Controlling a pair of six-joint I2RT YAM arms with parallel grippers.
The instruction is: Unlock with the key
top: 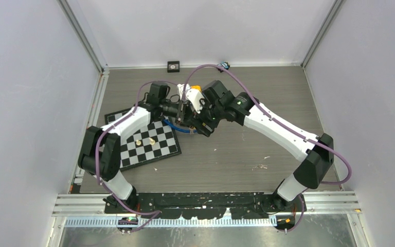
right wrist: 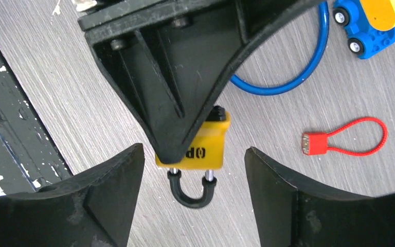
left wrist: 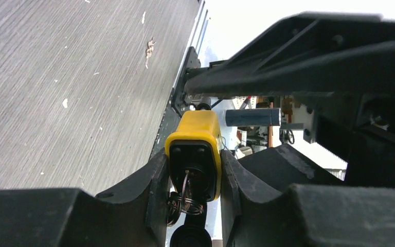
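Observation:
A yellow padlock (left wrist: 195, 139) is clamped between my left gripper's (left wrist: 194, 175) fingers (left wrist: 144, 190), above the table. A key with wire rings (left wrist: 187, 198) and a black head (left wrist: 190, 237) sits in its keyhole. In the right wrist view the padlock (right wrist: 205, 146) shows below the left finger (right wrist: 175, 67), with its black shackle (right wrist: 190, 194) pointing at my right gripper (right wrist: 193, 172). Both shackle legs show bare metal at the body. The right gripper is open, with a jaw on each side of the shackle, touching nothing. In the top view the two grippers meet (top: 190, 113) and hide the padlock.
A blue cable loop (right wrist: 288, 77), a blue and yellow toy car (right wrist: 370, 25) and a red cable seal (right wrist: 339, 141) lie on the table below. A chessboard (top: 149, 149) with two pale pieces (top: 145, 141) lies to the left.

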